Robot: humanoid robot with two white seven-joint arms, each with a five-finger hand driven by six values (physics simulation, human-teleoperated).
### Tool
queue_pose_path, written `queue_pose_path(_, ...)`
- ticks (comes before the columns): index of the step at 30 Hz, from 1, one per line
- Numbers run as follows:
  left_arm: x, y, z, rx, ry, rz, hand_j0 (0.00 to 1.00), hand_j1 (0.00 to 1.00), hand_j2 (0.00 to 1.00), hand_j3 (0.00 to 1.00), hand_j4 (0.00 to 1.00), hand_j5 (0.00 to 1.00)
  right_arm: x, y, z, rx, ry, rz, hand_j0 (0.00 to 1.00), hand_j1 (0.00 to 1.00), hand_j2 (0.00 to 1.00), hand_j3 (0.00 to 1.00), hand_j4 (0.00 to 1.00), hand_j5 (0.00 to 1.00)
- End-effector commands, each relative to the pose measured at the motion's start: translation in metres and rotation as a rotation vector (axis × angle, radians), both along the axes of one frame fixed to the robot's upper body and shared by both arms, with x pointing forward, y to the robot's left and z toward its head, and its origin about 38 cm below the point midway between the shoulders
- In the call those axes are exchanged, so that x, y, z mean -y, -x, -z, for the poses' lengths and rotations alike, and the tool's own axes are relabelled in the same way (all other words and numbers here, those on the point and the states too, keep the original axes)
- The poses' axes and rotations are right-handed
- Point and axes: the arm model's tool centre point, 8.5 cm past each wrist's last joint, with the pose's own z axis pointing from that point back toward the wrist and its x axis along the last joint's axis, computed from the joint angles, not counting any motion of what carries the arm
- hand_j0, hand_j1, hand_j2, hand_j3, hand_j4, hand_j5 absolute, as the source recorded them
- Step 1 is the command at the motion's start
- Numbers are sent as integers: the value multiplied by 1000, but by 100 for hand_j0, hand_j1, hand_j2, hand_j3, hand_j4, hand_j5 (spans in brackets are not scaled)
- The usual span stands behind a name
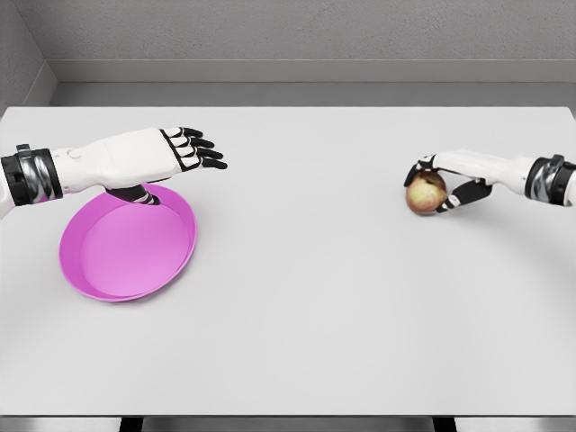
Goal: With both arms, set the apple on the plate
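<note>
1. Nearest me is the bare front of the counter [297, 351], a flat, matte, pale grey slab with nothing on it.
2. Next back, on my left side, sits the plate [108, 279]: a round, shallow dish in glossy magenta with a low raised rim.
3. My left hand [184, 148] hovers over the plate's far edge, fingers stretched out flat and gripping nothing; its thumb seems to dip toward the rim, though I cannot tell if it touches.
4. About level with it, well off to the right, my right hand [441, 180] is curled around the apple [425, 193]. The fruit is round, yellowish with a red blush, smooth-skinned, and looks to be resting on or just above the counter.
5. The step I judge I'm in is securing the apple. I'd keep the fingers wrapped evenly, since a smooth round fruit rolls out easily, lift straight up, then carry it leftward and low.
6. I'd have the left hand steady the plate's rim so it doesn't slide on landing.
</note>
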Motion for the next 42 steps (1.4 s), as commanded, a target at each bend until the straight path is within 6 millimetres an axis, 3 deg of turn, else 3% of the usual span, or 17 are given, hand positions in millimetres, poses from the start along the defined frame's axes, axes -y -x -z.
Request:
queue_pose_path(1,0,0,-1,-1,6,-2,100,100,100,100,100,100,-9,2,-6,9,-34,-27,55,55,55,55,55,55)
queue_pose_path(4,0,0,-1,-1,6,-2,100,100,100,100,100,100,-35,7,-19,29,-99,-103,53,53,53,53,53,53)
queue_pose_path(7,-1,0,-1,-1,5,-3,100,100,100,100,100,100,-93,32,-21,23,-103,-289,52,52,52,52,52,52)
queue_pose_path(9,-1,0,-1,-1,5,-3,100,100,100,100,100,100,-119,45,-24,19,-101,-354,52,52,52,52,52,52)
queue_pose_path(18,-1,0,-1,-1,5,-3,100,100,100,100,100,100,-144,44,-26,14,-116,-381,53,53,53,53,53,53)
queue_pose_path(21,-1,0,-1,-1,5,-3,100,100,100,100,100,100,-139,40,-25,14,-103,-364,65,65,65,65,65,65)
queue_pose_path(23,-1,0,-1,-1,5,-3,100,100,100,100,100,100,-136,37,-27,15,-98,-349,100,100,100,100,100,100)
queue_pose_path(30,-1,0,-1,-1,5,-3,100,100,100,100,100,100,-127,32,-35,35,-106,-332,100,100,100,100,100,100)
queue_pose_path(32,1,1,1,-6,4,2,100,100,100,100,100,100,-96,20,-58,95,-118,-256,100,100,100,100,100,100)
queue_pose_path(34,25,-1,6,-15,13,48,100,100,100,100,100,100,-54,16,-80,158,-110,-193,100,100,100,100,100,100)
queue_pose_path(37,92,-2,11,-59,-52,186,100,100,100,100,100,100,-4,28,-98,246,-105,-166,100,100,100,100,100,100)
queue_pose_path(39,120,0,10,-62,-59,241,100,100,100,100,100,100,38,17,-113,340,-260,14,100,100,100,100,100,100)
queue_pose_path(40,131,1,8,-57,-47,262,100,100,100,100,100,100,33,7,-105,359,-360,62,100,100,100,100,100,100)
queue_pose_path(42,157,2,18,-99,-113,303,100,100,100,100,100,100,33,2,-101,375,-372,95,100,100,100,100,100,100)
